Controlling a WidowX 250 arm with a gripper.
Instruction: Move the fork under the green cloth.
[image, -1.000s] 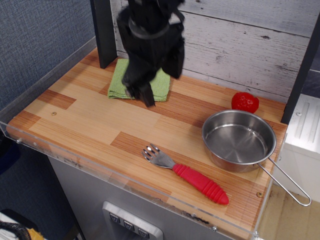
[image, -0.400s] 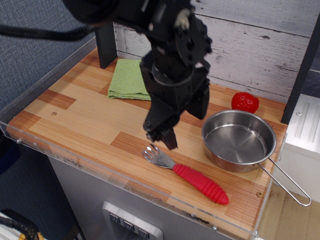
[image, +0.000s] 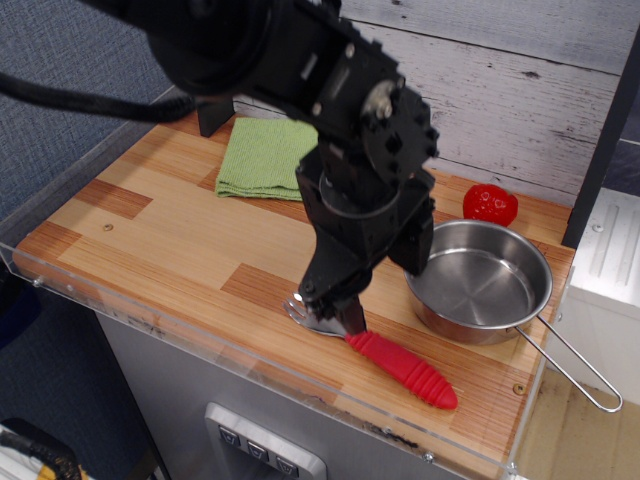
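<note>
The fork lies near the table's front edge, its red ribbed handle pointing right and its silver tines mostly hidden under my gripper. My black gripper hangs directly over the tines, its fingertips a little above them. The fingers are open. The light green cloth lies flat at the back left of the table, well apart from the gripper; the arm covers its right edge.
A steel pan with a long wire handle stands right of the gripper, close to the arm. A red strawberry-like toy sits behind the pan. A dark post stands behind the cloth. A clear rim edges the table front.
The gripper has moved from over the green cloth forward and right, then down to a little above the fork's tines. The fork, pan and cloth have not moved.
</note>
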